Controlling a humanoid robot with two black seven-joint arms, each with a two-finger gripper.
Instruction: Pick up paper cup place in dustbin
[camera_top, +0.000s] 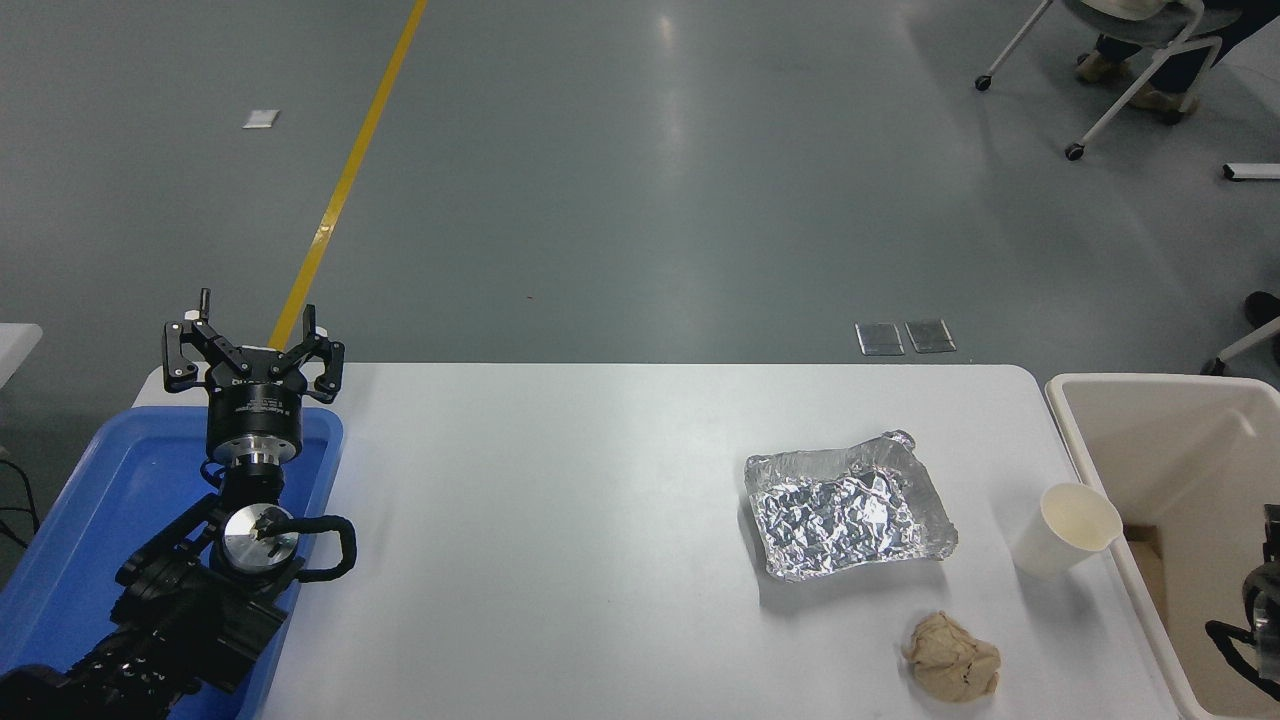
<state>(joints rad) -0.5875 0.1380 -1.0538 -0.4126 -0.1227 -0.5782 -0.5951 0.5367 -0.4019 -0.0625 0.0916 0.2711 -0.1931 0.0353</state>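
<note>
A crumpled sheet of aluminium foil (848, 505) lies on the white table (560, 520), right of centre. Near it, closer to the table's near edge, sits a crumpled tan paper ball (951, 656). A blue shallow tray (95, 520) rests at the table's left end. Beyond the table, a yellow line (345, 180) crosses the grey floor, and a wheeled chair (1120, 60) stands at top right.

White table (600, 520) — paper cup (1065, 528), foil tray (850, 505), paper ball (950, 655), blue tray (90, 520).

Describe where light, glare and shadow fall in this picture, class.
Head view: overhead lamps leave pale glare streaks on the grey floor; the crumpled foil tray glints brightly; the paper cup casts only a soft shadow on the white table; everything stays sharp.
</note>
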